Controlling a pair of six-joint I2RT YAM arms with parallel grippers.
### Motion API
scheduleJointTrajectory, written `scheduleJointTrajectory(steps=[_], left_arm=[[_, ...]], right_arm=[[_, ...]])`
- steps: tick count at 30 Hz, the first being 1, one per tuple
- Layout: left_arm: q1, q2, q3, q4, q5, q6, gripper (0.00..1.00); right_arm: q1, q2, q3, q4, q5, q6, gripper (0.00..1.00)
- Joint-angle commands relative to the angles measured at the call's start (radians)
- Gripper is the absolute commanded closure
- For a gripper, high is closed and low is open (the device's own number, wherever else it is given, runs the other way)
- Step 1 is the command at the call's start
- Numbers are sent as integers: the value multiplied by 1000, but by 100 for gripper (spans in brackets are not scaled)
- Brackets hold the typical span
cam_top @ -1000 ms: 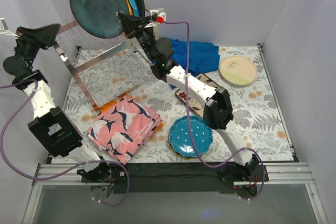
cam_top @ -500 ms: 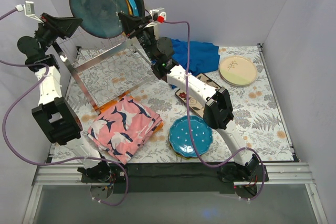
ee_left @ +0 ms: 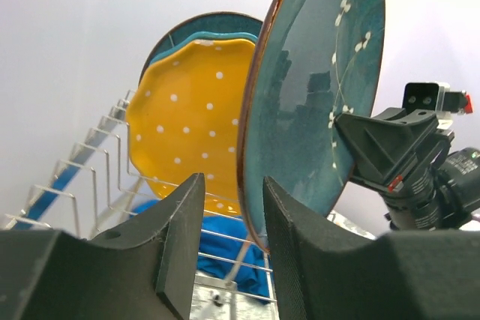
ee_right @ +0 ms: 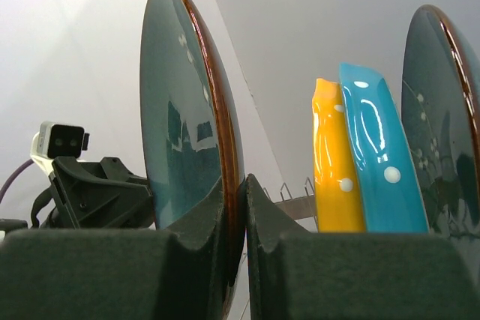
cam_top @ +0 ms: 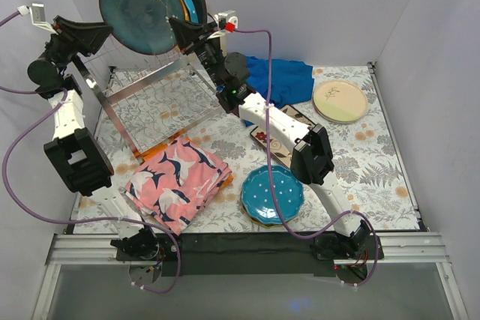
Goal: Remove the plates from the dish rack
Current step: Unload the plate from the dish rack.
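Right claw (ee_right: pixel 241 185): closed on the rim of the dark teal plate (ee_right: pixel 180 110), with one finger on each face.
Left claw (ee_left: pixel 234 185): open. Its fingers stand either side of the same plate's lower rim. One finger is clear of it; contact at the other cannot be told.
Dark teal plate: upright at the raised end of the dish rack (cam_top: pixel 142 103), foremost in the row.
Row behind: orange dotted plate (ee_left: pixel 187 118), bright blue plate (ee_right: pixel 375 155) and second dark teal plate (ee_right: pixel 450 110), all upright and close together.
Dish rack: tilted wire frame at the back left of the bench (cam_top: pixel 375 162).
Bench items: teal dotted plate (cam_top: pixel 272 194) at front centre, cream plate (cam_top: pixel 340 100) at back right, pink crane-print cloth (cam_top: pixel 178 181) near the rack's foot, blue cloth (cam_top: pixel 277 80) at the back.
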Motion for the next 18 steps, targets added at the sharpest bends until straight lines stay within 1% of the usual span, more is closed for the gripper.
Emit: scheduleJointTrajectory(steps=[1, 7, 10, 14, 15, 16, 18], left_arm=[[-23, 56, 91, 162, 25, -232, 66], [-64, 70, 162, 77, 34, -184, 69], [-87, 79, 176, 70, 42, -180, 69], [-116, 98, 181, 104, 42, -218, 70], [-120, 102, 179, 109, 44, -224, 76], [-127, 102, 177, 109, 48, -223, 84], [-129, 99, 171, 100, 47, -213, 90]], right_arm=[[-30, -14, 21, 17, -15, -2, 99], [-29, -16, 23, 14, -40, 1, 99], [-29, -28, 1, 17, -55, -2, 99], [-29, -27, -3, 17, -55, -5, 99], [-29, -27, -6, 17, -57, -6, 99], [-29, -28, -6, 15, -55, -8, 99], [-29, -28, -3, 18, -58, -10, 99]])
